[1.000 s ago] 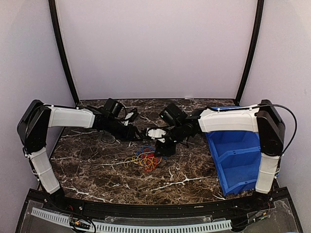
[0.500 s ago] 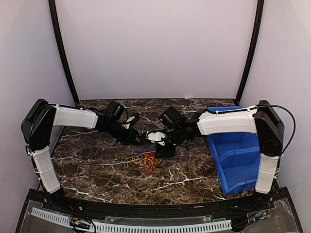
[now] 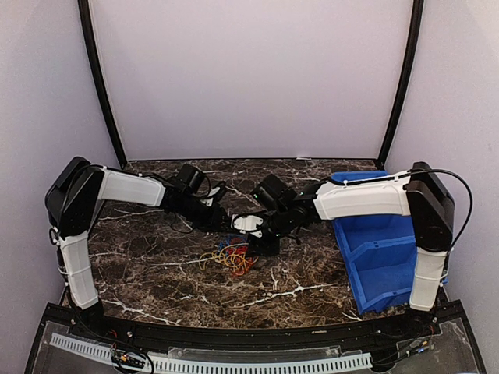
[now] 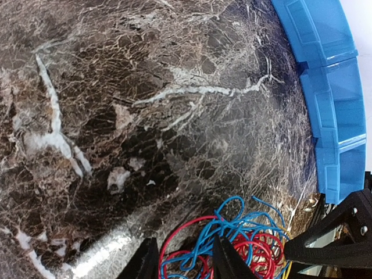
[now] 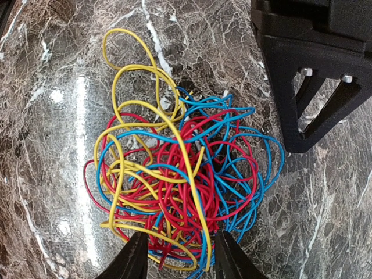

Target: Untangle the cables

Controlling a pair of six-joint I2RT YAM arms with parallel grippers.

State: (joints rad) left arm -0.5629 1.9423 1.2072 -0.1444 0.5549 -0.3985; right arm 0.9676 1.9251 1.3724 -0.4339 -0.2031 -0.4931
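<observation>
The cables [image 3: 232, 255] lie as one tangled bundle of blue, red and yellow wires on the marble table, near its middle. In the right wrist view the cables [image 5: 174, 180] fill the centre. My right gripper [image 5: 181, 264] is open, its fingers straddling the near edge of the tangle. My left gripper [image 4: 185, 264] is open too, with blue and red loops of the cables [image 4: 244, 238] lying between its fingers. From above, the left gripper [image 3: 228, 226] and right gripper [image 3: 263, 243] meet over the far side of the bundle.
A blue bin [image 3: 374, 249] stands at the table's right side, and its rim [image 4: 325, 99] shows in the left wrist view. The left gripper's black body [image 5: 314, 75] sits close to the tangle's right side in the right wrist view.
Both arms have reached further down toward the bundle, the left gripper moving slightly right. Both pairs of jaws have narrowed a little.
</observation>
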